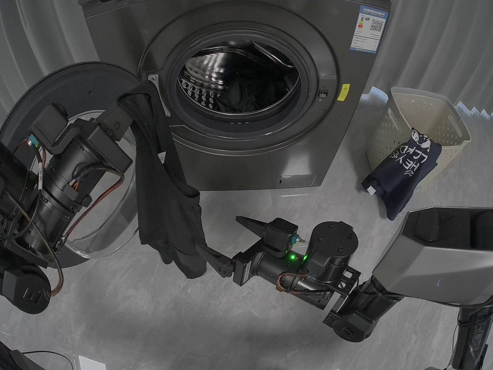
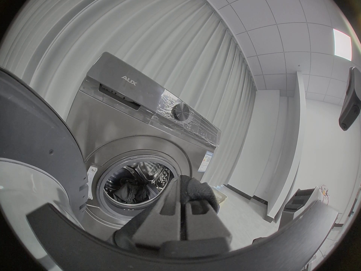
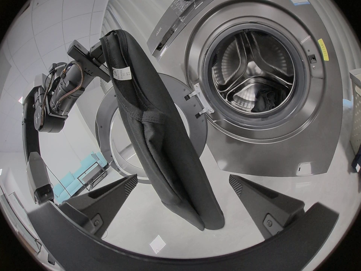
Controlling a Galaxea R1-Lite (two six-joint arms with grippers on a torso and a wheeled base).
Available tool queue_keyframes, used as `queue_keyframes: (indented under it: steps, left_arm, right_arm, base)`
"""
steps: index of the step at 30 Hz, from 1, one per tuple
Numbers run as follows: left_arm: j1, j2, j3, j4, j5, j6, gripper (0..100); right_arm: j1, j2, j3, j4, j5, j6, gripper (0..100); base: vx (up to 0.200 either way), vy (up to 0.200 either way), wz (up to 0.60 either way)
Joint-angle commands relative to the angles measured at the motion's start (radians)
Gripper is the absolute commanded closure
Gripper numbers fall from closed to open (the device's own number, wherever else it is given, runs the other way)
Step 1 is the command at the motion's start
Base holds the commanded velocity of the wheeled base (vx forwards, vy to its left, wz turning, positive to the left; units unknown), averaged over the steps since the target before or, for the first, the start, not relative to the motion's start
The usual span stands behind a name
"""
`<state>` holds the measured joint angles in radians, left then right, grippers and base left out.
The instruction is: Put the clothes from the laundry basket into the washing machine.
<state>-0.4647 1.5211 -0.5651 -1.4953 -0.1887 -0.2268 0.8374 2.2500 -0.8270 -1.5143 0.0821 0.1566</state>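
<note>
Grey tiled floor (image 1: 154, 325), steel-grey front-loading washing machine (image 1: 231, 145); left gripper (image 1: 125, 111) clamps a hanging black garment (image 1: 164, 191), right gripper (image 1: 229, 242) spread open.

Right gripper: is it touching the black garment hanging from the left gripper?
Apart. In the right wrist view the black garment hangs between the fingers of the open right gripper, with a clear gap showing on either side.

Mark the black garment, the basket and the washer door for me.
black garment (image 1: 167, 196), head view, middle of the hanging cloth.
basket (image 1: 426, 116), head view, inner back wall.
washer door (image 1: 67, 84), head view, dark outer ring.
</note>
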Motion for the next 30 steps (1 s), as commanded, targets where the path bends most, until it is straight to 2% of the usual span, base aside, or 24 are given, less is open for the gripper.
queue_keyframes:
  steps: [1, 3, 6, 7, 9, 14, 20, 22, 26, 30]
  left_arm:
    - [0.003, 0.004, 0.002, 0.000, 0.000, 0.000, 100]
    - [0.003, 0.005, 0.002, -0.002, -0.001, 0.000, 100]
    - [0.001, 0.007, 0.004, -0.002, 0.000, -0.002, 100]
    - [0.001, 0.007, 0.005, -0.002, 0.000, -0.002, 100]
    - [0.003, 0.005, 0.005, -0.002, -0.001, -0.002, 100]
    - [0.003, 0.004, 0.002, -0.002, -0.003, -0.002, 100]
    - [0.004, 0.007, 0.001, -0.002, -0.003, -0.002, 100]
    - [0.009, 0.008, -0.001, -0.002, -0.003, -0.002, 100]
    - [0.023, 0.007, -0.006, -0.002, -0.006, -0.002, 100]
    - [0.031, 0.007, -0.006, -0.002, -0.008, -0.002, 100]
  right_arm:
    - [0.020, 0.036, -0.047, 0.005, 0.004, -0.002, 0]
    - [0.022, 0.049, -0.067, 0.008, 0.004, -0.002, 0]
    - [0.014, 0.122, -0.162, 0.008, -0.007, -0.005, 0]
    - [0.009, 0.140, -0.190, 0.008, -0.013, -0.015, 100]
    - [0.000, 0.141, -0.216, 0.009, -0.025, -0.017, 100]
    - [-0.038, 0.051, -0.195, 0.022, -0.025, -0.022, 100]
    - [-0.063, -0.078, -0.110, 0.034, -0.025, -0.025, 100]
    - [-0.074, -0.155, -0.038, 0.037, -0.024, -0.035, 100]
    - [-0.103, -0.239, 0.034, 0.048, -0.016, -0.052, 100]
    - [-0.133, -0.280, 0.046, 0.048, -0.005, -0.057, 100]
  base:
    - [0.000, 0.000, 0.00]
    - [0.000, 0.000, 0.00]
    - [0.000, 0.000, 0.00]
    - [0.000, 0.000, 0.00]
    - [0.000, 0.000, 0.00]
    - [0.000, 0.000, 0.00]
    - [0.000, 0.000, 0.00]
    - [0.000, 0.000, 0.00]
    - [0.000, 0.000, 0.00]
    - [0.000, 0.000, 0.00]
